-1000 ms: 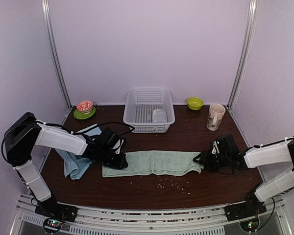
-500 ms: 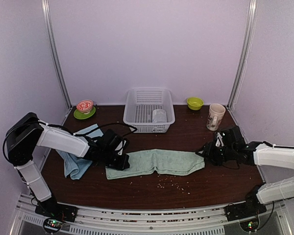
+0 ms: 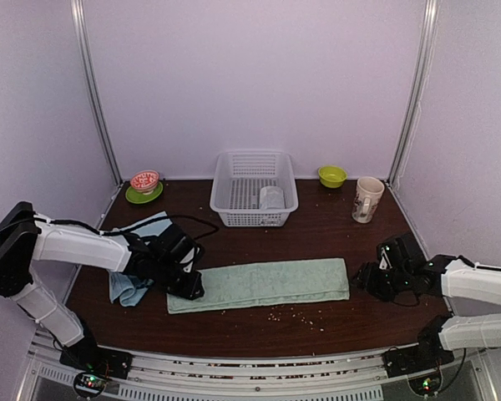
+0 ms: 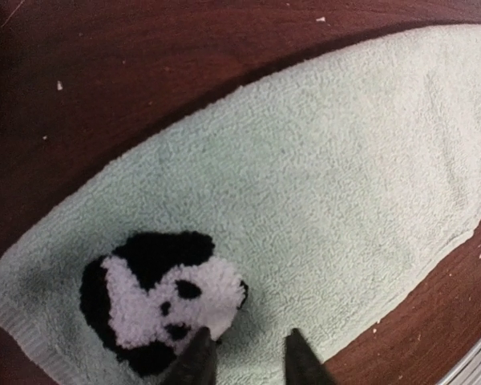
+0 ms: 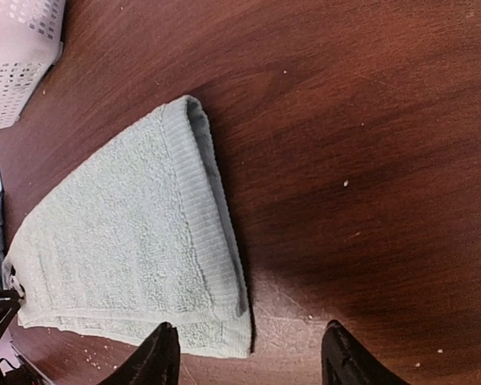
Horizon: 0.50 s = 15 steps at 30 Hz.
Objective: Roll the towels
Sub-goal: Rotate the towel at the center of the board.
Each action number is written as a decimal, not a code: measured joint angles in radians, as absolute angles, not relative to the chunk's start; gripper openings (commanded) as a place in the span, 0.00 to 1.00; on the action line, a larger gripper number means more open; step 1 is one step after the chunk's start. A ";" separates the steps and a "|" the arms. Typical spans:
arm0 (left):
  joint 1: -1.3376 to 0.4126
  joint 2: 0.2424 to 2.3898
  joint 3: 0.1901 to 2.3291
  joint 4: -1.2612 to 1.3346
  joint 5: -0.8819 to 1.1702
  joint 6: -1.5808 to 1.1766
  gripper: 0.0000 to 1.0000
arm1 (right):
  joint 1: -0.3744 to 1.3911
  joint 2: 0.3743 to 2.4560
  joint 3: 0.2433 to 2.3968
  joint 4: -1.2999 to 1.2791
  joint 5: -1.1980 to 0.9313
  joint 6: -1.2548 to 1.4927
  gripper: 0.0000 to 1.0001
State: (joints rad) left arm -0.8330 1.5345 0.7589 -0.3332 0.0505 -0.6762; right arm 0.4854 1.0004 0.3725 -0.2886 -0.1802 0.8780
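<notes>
The pale green towel (image 3: pixel 267 284) lies flat on the table as a long folded strip, also in the left wrist view (image 4: pixel 345 176) and right wrist view (image 5: pixel 120 257). Its panda patch (image 4: pixel 156 297) is at the left end. My left gripper (image 3: pixel 188 284) sits over that end, fingers slightly apart just beside the patch (image 4: pixel 248 365), pinching nothing. My right gripper (image 3: pixel 369 280) is wide open on bare table just right of the towel's right end (image 5: pixel 251 357). The light blue towel (image 3: pixel 129 282) lies crumpled at left, partly hidden by my left arm. The small greyish-white towel (image 3: pixel 271 198) sits in the basket.
The white lattice basket (image 3: pixel 253 167) stands at the back centre, also in the right wrist view (image 5: pixel 16 56). A mug (image 3: pixel 368 199) and a green bowl (image 3: pixel 332 175) are back right. A patterned bowl on a green plate (image 3: pixel 144 182) is back left. Crumbs dot the front of the table.
The green towel went from stretched and sagging between both grippers to lying flat and straight. Both grippers let go. The right gripper backed away to the right; the left arm moved to the left.
</notes>
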 measured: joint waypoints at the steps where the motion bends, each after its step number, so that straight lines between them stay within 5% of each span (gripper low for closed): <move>1: -0.833 1.523 0.759 -0.342 0.047 -0.675 0.44 | 0.485 1.028 0.378 -0.275 -0.180 0.876 0.57; 8: -0.833 1.444 0.760 -0.389 0.028 -0.683 0.51 | 0.485 1.230 0.449 -0.186 -0.186 0.837 0.46; 15: -0.833 1.446 0.759 -0.420 -0.028 -0.695 0.49 | 0.485 1.325 0.498 -0.177 -0.153 0.759 0.13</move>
State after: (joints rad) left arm -0.8333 1.4456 0.7593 -0.4198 -0.0284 -0.6949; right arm 0.4847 1.3254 0.4976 -0.1768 -0.1532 0.7589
